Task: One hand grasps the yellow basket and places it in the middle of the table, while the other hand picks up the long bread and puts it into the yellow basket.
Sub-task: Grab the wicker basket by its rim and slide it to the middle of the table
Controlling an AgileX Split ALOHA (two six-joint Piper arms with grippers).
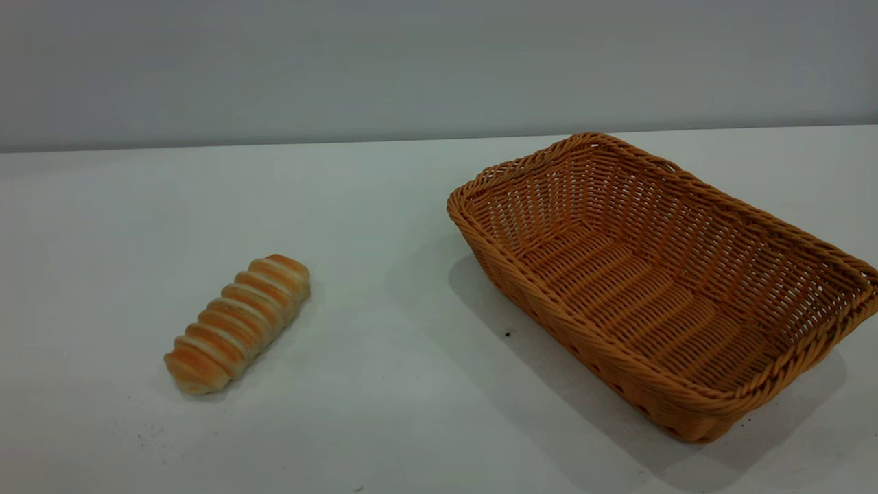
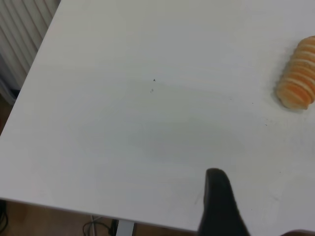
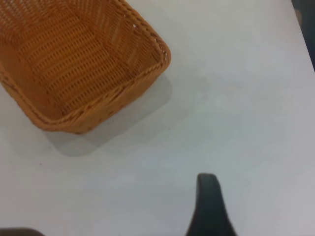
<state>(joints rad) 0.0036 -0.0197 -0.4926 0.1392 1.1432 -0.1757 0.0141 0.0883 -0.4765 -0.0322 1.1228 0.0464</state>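
The yellow basket (image 1: 658,288) is an empty orange-tan wicker basket standing on the right half of the white table (image 1: 384,384). The right wrist view shows one end of it (image 3: 74,64). The long bread (image 1: 236,322), striped golden and cream, lies on the left half, well apart from the basket. Its end shows in the left wrist view (image 2: 298,73). Neither arm shows in the exterior view. My left gripper (image 2: 258,204) hovers open and empty over bare table, short of the bread. My right gripper (image 3: 110,204) hovers open and empty over bare table, short of the basket's end.
The table's edge (image 2: 59,204) runs close by my left gripper, with floor and a ribbed white panel (image 2: 22,29) beyond it. Another table edge shows in the right wrist view (image 3: 301,19). A grey wall (image 1: 439,62) stands behind the table.
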